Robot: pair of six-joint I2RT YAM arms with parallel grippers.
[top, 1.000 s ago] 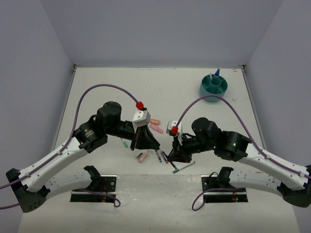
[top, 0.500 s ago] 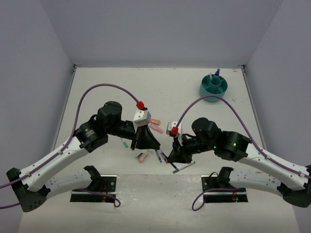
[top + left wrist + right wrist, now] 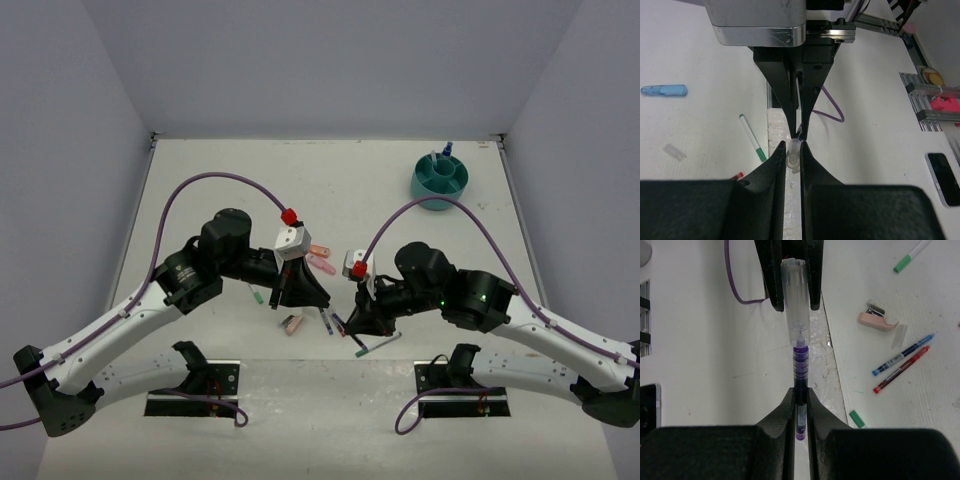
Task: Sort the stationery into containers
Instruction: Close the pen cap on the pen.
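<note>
My right gripper (image 3: 800, 392) is shut on a purple pen (image 3: 800, 371) that points away from it. My left gripper (image 3: 792, 147) is shut on a clear pen cap (image 3: 793, 155). The two grippers face each other tip to tip high over the table, left (image 3: 326, 306) and right (image 3: 352, 320). In the right wrist view the cap (image 3: 796, 300) is in line with the pen, whose tip sits just inside its mouth. The teal organizer (image 3: 440, 178) stands at the far right with a blue-capped item in it.
A blue pen (image 3: 902, 356), a red pen (image 3: 900, 370), a pink eraser-like piece (image 3: 877, 320) and a green-tipped marker (image 3: 910, 257) lie near the grippers. A light-blue highlighter (image 3: 664, 90) and a green pen (image 3: 752, 137) lie further off. Pink and orange highlighters (image 3: 321, 258) lie behind the left gripper.
</note>
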